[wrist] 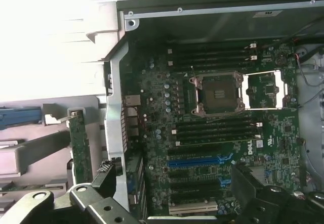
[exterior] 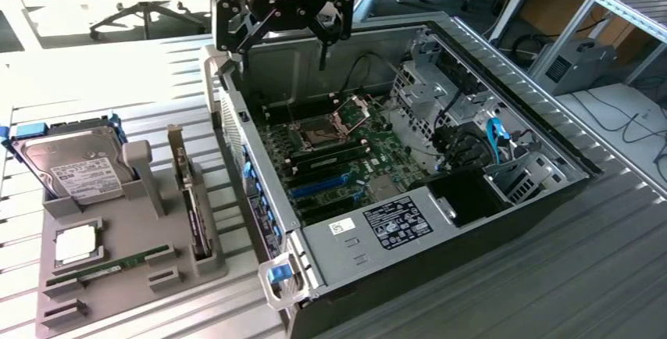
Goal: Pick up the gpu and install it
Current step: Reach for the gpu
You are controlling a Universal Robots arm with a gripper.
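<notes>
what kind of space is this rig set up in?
Probably a robotics lab or workshop: an open computer case on a slatted metal bench, a grey parts fixture beside it, and an office chair behind.

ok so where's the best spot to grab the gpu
Probably the upper long edge of the gpu, near the middle, coming straight down from above and pinching its two flat faces. It stands on edge in a slot of the grey holder, so only its top is free.
</notes>
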